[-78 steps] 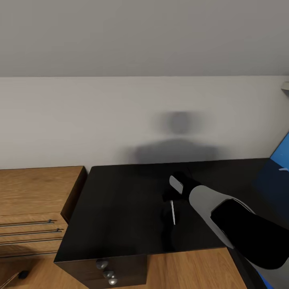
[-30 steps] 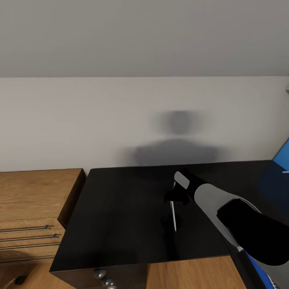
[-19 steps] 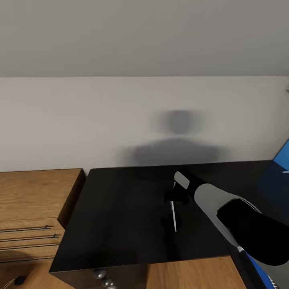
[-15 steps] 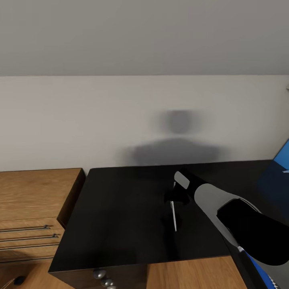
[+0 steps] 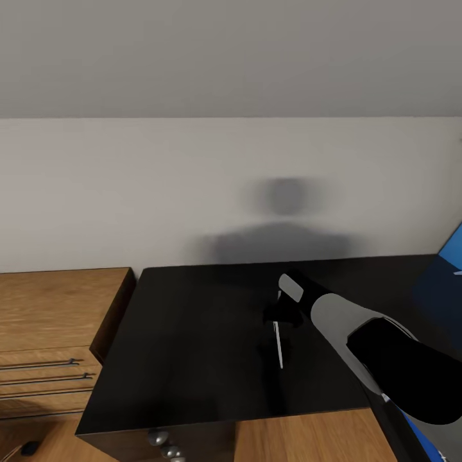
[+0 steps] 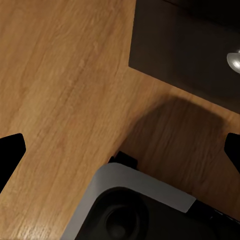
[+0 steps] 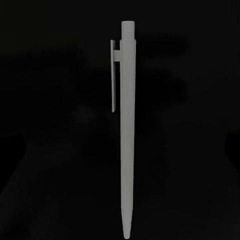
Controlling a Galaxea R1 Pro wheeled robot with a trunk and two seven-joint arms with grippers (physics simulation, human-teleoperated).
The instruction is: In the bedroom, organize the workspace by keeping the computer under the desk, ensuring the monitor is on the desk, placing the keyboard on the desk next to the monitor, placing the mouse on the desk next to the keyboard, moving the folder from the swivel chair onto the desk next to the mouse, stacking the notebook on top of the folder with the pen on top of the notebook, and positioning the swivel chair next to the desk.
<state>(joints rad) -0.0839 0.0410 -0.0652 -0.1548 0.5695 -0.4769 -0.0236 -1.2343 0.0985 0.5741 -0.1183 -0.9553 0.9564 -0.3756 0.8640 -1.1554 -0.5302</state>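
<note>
1. Where it lies flat on the black desk (image 5: 192,333), the pen (image 7: 127,125) is slim, pale grey — clip near one end.
2. It rests centred between my right gripper's (image 5: 277,314) spread jaws, untouched — just below them.

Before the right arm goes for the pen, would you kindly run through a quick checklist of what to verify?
1. Pen in sight on the desk: ok, lying flat on the black top.
2. Right gripper over the pen: ok, the pen sits centred in the right wrist view.
3. Right gripper open: cannot tell, fingers too dark against the desk.
4. Space around the pen: ok, nothing else close by.
5. Folder ready as target: cannot tell, just a blue corner shows at the right edge.
6. Left gripper out of the way: ok, open above the wood floor.
</note>
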